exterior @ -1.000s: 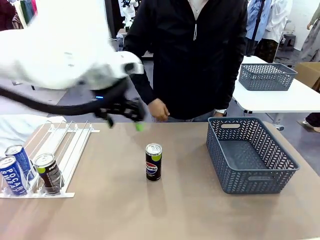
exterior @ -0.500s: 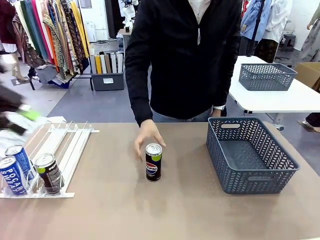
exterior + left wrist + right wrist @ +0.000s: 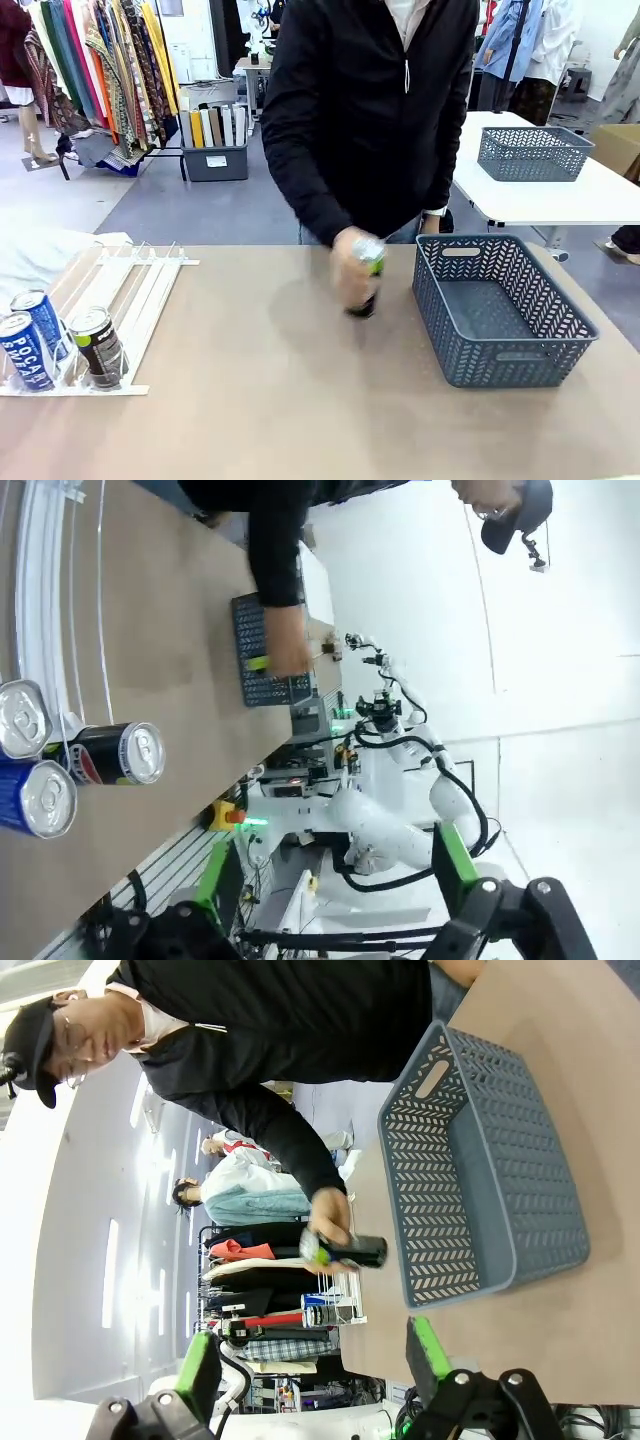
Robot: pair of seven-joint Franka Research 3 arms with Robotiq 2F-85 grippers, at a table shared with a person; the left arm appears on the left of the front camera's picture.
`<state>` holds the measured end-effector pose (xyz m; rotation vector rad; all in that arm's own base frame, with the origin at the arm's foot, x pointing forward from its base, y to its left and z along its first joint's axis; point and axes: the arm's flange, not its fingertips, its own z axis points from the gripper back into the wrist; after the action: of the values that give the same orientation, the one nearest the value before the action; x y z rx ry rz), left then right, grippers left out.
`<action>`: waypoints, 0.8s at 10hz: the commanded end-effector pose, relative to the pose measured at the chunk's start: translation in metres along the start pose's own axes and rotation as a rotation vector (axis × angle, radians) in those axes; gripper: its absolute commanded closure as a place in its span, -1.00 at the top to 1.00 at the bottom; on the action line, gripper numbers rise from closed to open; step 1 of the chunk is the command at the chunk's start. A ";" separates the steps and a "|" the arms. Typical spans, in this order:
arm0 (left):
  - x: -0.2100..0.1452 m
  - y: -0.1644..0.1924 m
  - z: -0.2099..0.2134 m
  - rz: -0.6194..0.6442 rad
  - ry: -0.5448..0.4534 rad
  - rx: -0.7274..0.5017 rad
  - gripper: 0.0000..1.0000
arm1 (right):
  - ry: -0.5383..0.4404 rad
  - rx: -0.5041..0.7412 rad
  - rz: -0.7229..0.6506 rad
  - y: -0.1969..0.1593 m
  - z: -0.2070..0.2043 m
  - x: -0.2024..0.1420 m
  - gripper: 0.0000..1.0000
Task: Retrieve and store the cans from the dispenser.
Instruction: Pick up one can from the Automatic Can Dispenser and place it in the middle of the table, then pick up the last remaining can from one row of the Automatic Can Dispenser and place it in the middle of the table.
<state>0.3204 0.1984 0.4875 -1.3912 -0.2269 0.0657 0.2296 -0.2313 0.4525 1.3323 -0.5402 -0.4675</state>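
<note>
At the table's middle, you see the person's hand point(image 3: 347, 268) holding one black Pepsi can point(image 3: 369, 283), tilted, just beside the basket point(image 3: 500, 362) and its left wall. The basket holds nothing, so by my reading no can is stored yet. Down at the dispenser point(image 3: 140, 285), three cans sit at the low end: two blue Pocari cans point(image 3: 40, 318) and a black one point(image 3: 97, 347). Your left gripper point(image 3: 338, 872) and right gripper point(image 3: 312, 1360) both stand spread wide, empty.

White dispenser point(image 3: 140, 285); blue Pocari Sweat cans point(image 3: 25, 352), white lettering; black Pepsi can point(image 3: 98, 350), green band; grey-blue herringbone-mesh basket point(image 3: 520, 372); tan table point(image 3: 280, 400); person's black jacket point(image 3: 370, 110).
</note>
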 end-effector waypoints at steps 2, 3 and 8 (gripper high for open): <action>-0.003 -0.020 -0.008 -0.058 0.043 0.071 1.00 | 0.014 -0.009 0.012 0.000 0.004 -0.003 1.00; -0.003 -0.020 -0.008 -0.058 0.043 0.071 1.00 | 0.014 -0.009 0.012 0.000 0.004 -0.003 1.00; -0.003 -0.020 -0.008 -0.058 0.043 0.071 1.00 | 0.014 -0.009 0.012 0.000 0.004 -0.003 1.00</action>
<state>0.3198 0.1853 0.5066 -1.3165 -0.2262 0.0267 0.2296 -0.2313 0.4525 1.3322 -0.5401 -0.4674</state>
